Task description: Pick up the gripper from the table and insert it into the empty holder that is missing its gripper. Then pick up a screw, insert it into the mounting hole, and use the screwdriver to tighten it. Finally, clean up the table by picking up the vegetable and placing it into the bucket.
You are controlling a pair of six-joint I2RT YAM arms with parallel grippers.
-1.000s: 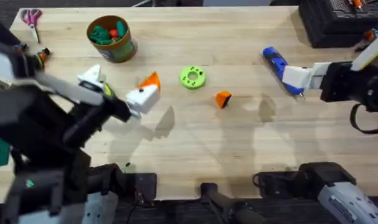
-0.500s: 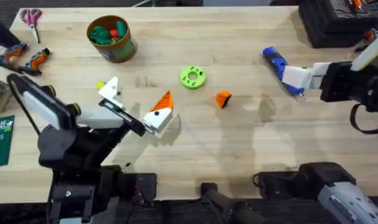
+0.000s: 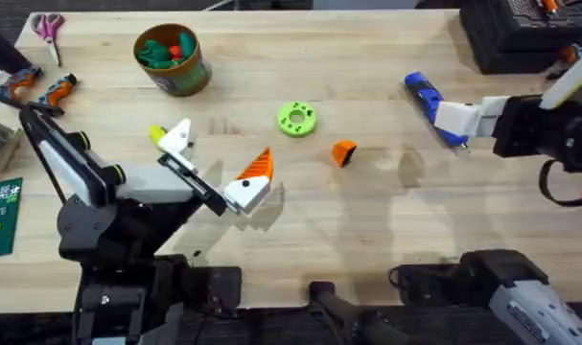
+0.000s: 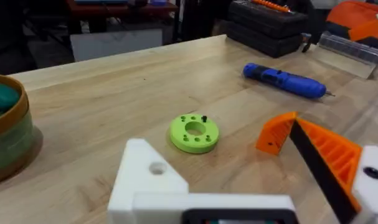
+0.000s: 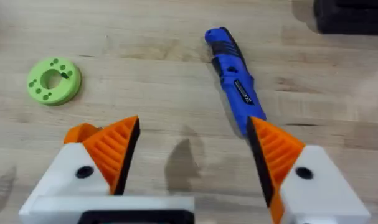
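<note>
Where it lies loose, small orange wedge gripper, ribbed, thumb-sized

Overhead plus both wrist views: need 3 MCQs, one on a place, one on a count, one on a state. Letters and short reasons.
1. What lies between the round green plastic disc with holes and the stubby blue cylindrical screwdriver on the wooden table?
A. scissors
B. a loose small orange plastic wedge
C. the round olive-gold bucket

2. How many fingers of the left gripper carry an orange ribbed pad?
A. none
B. one
C. both

3. The right gripper is:
A. open and empty
B. shut on the screwdriver
C. shut on the disc

Key: 1 B, the overhead view shows the wedge between them; 2 B, the left wrist view shows one plain white finger; 3 A, the right wrist view shows table between its pads.
</note>
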